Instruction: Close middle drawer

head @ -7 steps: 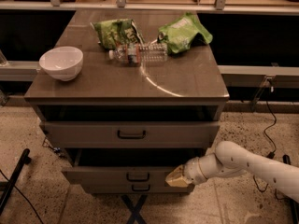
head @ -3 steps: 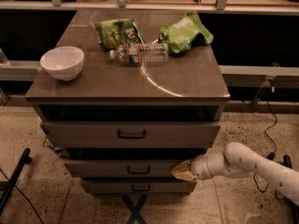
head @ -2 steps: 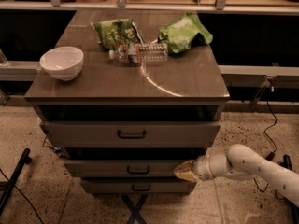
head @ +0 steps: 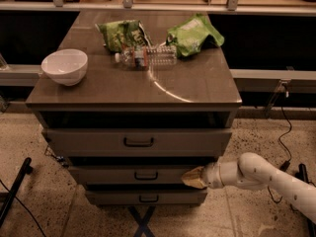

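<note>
The middle drawer point(head: 123, 174) is a low grey-brown front with a small dark bar handle point(head: 146, 175), under the taller top drawer point(head: 138, 142) and above the lowest drawer front point(head: 145, 197). It stands only slightly out from the cabinet. My gripper point(head: 191, 177), tan-tipped on a white arm coming in from the lower right, rests against the right end of the middle drawer's front.
On the cabinet top point(head: 197, 90) sit a white bowl point(head: 64, 66), a clear plastic bottle point(head: 148, 56) and two green chip bags point(head: 123, 33) point(head: 193, 35). A black stand leg point(head: 15, 191) is at the lower left. Cables hang at the right point(head: 284, 132).
The middle drawer has gone from pulled well out to nearly flush. My gripper moved back with its front, staying at the right end; little motion in the last second.
</note>
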Controlling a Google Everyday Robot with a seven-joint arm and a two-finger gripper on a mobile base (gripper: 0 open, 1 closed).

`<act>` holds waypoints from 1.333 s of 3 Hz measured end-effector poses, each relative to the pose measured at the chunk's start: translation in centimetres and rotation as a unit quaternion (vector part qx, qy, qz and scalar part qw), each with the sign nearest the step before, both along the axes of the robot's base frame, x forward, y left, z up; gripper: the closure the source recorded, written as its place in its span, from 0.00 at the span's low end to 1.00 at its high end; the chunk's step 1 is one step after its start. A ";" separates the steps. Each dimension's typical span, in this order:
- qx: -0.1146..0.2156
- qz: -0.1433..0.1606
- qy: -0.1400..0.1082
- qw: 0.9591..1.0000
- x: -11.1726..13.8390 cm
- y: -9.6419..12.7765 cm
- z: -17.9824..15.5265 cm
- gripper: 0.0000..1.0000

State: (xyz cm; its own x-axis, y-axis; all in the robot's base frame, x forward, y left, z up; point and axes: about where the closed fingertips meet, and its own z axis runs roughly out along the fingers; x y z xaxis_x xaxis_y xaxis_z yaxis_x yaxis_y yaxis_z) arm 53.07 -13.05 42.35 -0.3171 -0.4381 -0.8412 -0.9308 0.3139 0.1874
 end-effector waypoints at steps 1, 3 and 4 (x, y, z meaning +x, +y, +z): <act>0.000 0.000 0.000 1.000 -0.1 0.0 0.0 1.00; -0.025 0.057 0.002 0.998 -6.2 -5.7 2.8 1.00; -0.020 0.077 0.008 0.997 -8.0 -7.2 3.7 1.00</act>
